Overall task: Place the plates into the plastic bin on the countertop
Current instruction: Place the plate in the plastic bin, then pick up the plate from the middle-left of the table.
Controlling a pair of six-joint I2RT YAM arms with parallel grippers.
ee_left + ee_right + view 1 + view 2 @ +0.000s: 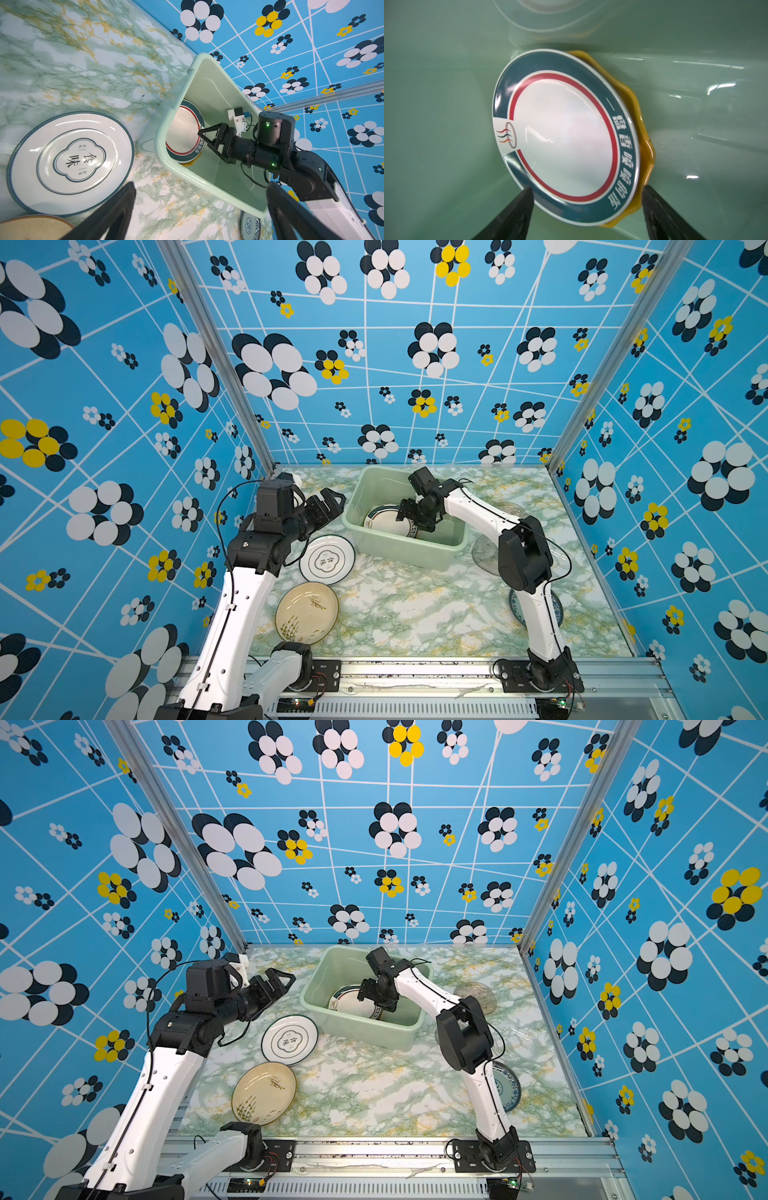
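The mint-green plastic bin (405, 551) stands at the back of the countertop (415, 605). Inside it a white plate with a teal rim and red ring (562, 135) lies on a yellow scalloped plate (643, 149). My right gripper (586, 188) hangs open inside the bin just over that plate's near edge, holding nothing. My left gripper (336, 502) stands open and empty in the air beside the bin's left wall. On the countertop lie a white dark-rimmed plate (327, 560) and a cream plate with plant drawings (306, 612).
A blue-white patterned plate (509, 1088) lies at the right, partly hidden by my right arm. Two clear glass plates (484, 553) (476, 994) lie right of the bin under that arm. Patterned blue walls close in three sides; an aluminium rail (415, 672) runs along the front.
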